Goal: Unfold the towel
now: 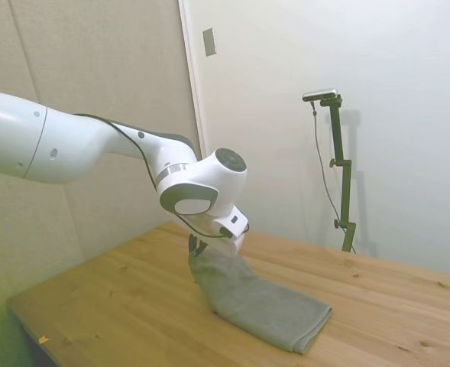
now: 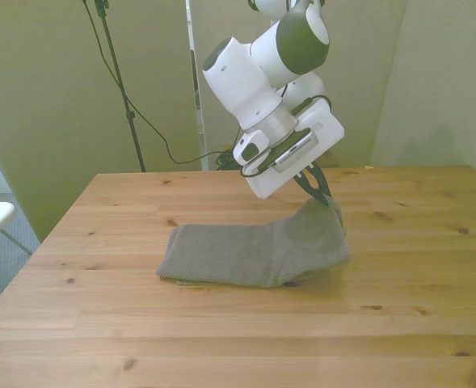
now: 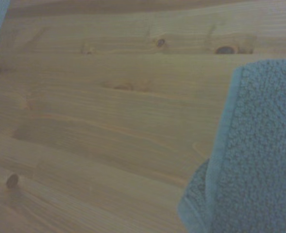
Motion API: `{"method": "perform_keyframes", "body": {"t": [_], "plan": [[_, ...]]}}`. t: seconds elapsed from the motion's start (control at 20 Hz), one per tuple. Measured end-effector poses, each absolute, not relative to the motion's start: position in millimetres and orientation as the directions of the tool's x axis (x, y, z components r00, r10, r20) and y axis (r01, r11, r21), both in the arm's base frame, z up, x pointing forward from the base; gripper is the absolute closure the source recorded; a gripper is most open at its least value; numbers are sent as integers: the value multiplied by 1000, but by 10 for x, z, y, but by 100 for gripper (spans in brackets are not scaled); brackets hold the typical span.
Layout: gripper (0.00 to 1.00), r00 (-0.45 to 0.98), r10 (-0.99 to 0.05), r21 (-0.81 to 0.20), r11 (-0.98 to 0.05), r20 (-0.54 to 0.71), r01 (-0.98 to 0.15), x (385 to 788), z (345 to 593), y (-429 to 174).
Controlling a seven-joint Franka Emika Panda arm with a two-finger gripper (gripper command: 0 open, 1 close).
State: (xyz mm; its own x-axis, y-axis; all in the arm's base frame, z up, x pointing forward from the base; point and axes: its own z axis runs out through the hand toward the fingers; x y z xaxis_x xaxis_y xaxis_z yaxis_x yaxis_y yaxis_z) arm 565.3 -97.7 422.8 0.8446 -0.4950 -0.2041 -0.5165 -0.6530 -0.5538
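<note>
The gripper point(image 2: 325, 196) pinched closed on the raised corner of the towel point(image 2: 254, 252) at the front view's right (the rest lay folded on the table point(image 2: 221, 323)); steady lifting leftward should open it.

The arm point(image 1: 72, 145) is glossy white, built of fat rounded segments with small dark screw holes dotted along the shell. Grey caps cover the joint ends, a silver ring bands the wrist, and a thin black cable loops along it. The gripper point(image 2: 320, 191) has slim dark fingers.
</note>
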Motion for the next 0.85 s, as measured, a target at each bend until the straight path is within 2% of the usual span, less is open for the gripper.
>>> {"method": "perform_keyframes", "body": {"t": [0.4,0.65,0.85], "plan": [[0,846,-487,-542,-661,-216,-519,5600,4193,-977],[0,764,-630,-379,-679,-139,-629,5385,4370,-1085],[0,675,-735,-244,-646,-54,-723,4917,4642,-821]]}}
